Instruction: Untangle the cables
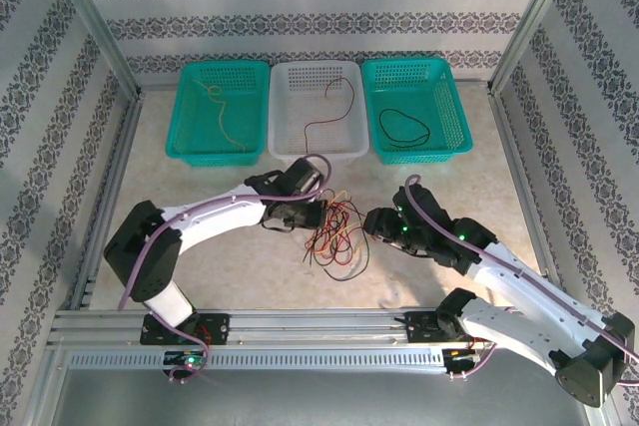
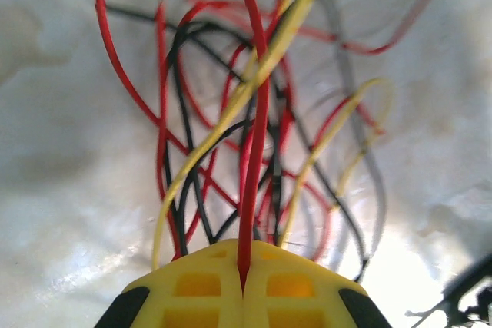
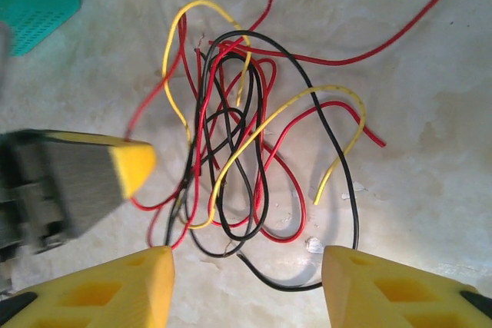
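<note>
One red cable (image 2: 260, 151) sits pinched in your L gripper (image 2: 244, 266); R gripper (image 3: 246, 270) hangs spread. Pull fast & the whole tangle (image 3: 246, 144) likely drags along.

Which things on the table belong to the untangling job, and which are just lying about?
Job: tangle of cables; red cable pinched in the left end effector; open right end effector; left teal basket; white basket; right teal basket.
Lying about: purple arm cables.
</note>
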`<action>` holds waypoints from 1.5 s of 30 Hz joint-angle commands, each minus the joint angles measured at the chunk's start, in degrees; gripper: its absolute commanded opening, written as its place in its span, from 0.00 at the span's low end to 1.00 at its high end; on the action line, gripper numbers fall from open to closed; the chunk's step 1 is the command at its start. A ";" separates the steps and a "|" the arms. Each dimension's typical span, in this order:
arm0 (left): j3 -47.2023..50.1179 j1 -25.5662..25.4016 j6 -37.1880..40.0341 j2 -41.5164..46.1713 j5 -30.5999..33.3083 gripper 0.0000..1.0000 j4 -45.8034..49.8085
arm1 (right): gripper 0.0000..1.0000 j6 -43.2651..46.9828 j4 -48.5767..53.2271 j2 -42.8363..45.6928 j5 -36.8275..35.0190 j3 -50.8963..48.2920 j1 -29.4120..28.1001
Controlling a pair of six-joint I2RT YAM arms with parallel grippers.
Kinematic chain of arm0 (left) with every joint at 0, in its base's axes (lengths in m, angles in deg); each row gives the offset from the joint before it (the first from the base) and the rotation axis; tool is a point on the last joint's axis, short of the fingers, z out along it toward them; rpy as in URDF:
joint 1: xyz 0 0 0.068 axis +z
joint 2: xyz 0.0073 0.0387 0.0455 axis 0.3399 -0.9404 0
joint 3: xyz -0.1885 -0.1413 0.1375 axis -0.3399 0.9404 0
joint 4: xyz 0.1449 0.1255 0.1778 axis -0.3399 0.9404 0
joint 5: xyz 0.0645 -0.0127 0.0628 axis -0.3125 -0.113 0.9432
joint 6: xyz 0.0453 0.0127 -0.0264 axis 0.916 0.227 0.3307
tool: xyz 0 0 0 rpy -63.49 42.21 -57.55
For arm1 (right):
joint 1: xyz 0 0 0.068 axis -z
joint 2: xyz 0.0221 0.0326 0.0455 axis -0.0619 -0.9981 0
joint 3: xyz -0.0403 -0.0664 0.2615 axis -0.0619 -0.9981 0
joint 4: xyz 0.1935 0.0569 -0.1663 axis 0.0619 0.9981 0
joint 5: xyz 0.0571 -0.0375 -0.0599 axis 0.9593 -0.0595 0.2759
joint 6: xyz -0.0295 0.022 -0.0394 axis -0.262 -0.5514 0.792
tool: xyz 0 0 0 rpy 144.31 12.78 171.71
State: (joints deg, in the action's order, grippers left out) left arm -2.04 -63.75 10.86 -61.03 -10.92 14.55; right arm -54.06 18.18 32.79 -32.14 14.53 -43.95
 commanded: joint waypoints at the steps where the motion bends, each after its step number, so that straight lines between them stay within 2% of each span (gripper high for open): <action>1: -6.65 -0.77 3.90 7.59 0.20 0.00 8.18 | 0.56 1.96 0.01 -1.17 -0.20 3.61 -0.40; 6: -13.55 -0.77 4.08 12.33 -2.21 0.00 12.52 | 0.58 3.36 -3.04 -5.19 2.19 7.62 0.06; 12: -15.63 -0.77 -0.67 16.54 -6.32 0.00 6.39 | 0.61 4.37 -7.43 -9.65 4.89 11.57 0.15; 16: -18.08 -0.68 -1.19 17.52 -8.10 0.00 3.42 | 0.61 3.75 -10.75 -11.10 7.01 11.81 0.19; 22: -18.06 0.00 -3.38 19.48 -4.37 0.00 -2.83 | 0.62 5.68 -10.20 -11.08 7.42 13.03 0.62; 28: -18.65 1.59 -8.10 20.97 -6.04 0.00 -15.69 | 0.61 7.73 -9.53 -12.10 9.27 13.81 0.76; 33: -21.75 2.10 -6.02 21.87 -4.26 0.00 -17.93 | 0.61 7.84 -8.87 -9.95 7.66 12.91 1.01; 42: -22.06 4.46 -5.04 24.66 -3.85 0.00 -23.61 | 0.61 12.32 -1.20 -6.19 8.45 14.89 9.40; 45: -21.10 5.92 -6.23 24.61 -6.45 0.00 -25.08 | 0.61 12.66 -0.35 -4.52 9.85 16.62 12.62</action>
State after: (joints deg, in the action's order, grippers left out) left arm -23.25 -59.31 4.94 -36.62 -15.51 -6.04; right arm -43.42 15.64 26.17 -23.83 28.04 -33.15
